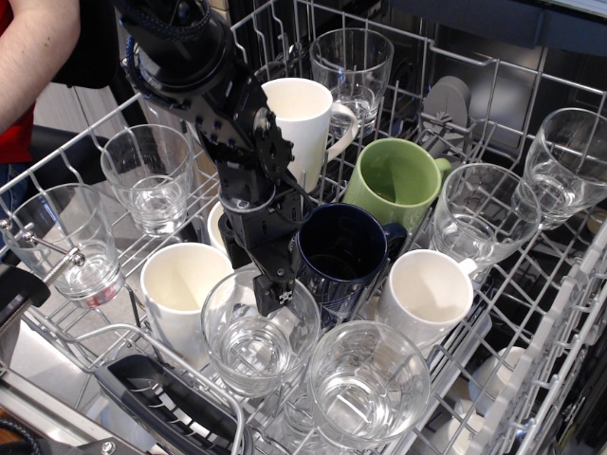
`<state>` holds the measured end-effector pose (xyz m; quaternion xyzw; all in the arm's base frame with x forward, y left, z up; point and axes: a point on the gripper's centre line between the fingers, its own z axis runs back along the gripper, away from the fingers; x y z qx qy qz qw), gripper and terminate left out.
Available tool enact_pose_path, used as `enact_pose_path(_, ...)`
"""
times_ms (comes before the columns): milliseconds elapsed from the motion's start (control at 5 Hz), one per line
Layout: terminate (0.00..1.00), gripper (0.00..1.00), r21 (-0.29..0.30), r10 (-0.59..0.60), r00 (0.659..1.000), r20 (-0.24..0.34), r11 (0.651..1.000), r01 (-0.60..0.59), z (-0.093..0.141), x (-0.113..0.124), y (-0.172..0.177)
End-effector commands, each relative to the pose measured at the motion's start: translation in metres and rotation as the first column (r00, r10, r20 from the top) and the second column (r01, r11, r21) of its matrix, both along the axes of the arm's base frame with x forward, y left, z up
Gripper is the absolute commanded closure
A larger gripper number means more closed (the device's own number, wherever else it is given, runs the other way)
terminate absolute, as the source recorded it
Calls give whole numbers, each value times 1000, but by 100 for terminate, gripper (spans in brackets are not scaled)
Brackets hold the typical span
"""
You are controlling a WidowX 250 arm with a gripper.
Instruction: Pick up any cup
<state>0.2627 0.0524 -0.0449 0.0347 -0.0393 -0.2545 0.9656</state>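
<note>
The black gripper (278, 289) reaches down from the upper left into a wire dish rack (531, 341), its tip sitting at the far rim of the cup (258, 332), a clear glass in the front row. From this angle only 1 dark finger end shows against the glass, but the jaws are spread, not closed on the rim. The cup stands upright, mouth up, between a white mug (182, 282) on its left and a second clear glass (368, 381) just beside it at the front right. Directly behind it sits a dark blue mug (343, 254), with a green mug (396, 182) farther back and another white mug (429, 296) to the right. A tall white handled mug (305, 125) stands behind the arm. A person's bare arm (36, 52) shows at the top left corner.
</note>
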Motion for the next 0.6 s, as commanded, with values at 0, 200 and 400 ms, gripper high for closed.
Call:
enact_pose_path(0, 0, 0, 32, 13, 999, 40, 999, -15, -14, 6, -1)
enact_pose_path(200, 0, 100, 31, 17, 999, 28, 999, -18, -16, 12, 5)
enact_pose_path(400, 0, 100, 13, 17, 1000, 24, 1000, -18, -9, 19, 9)
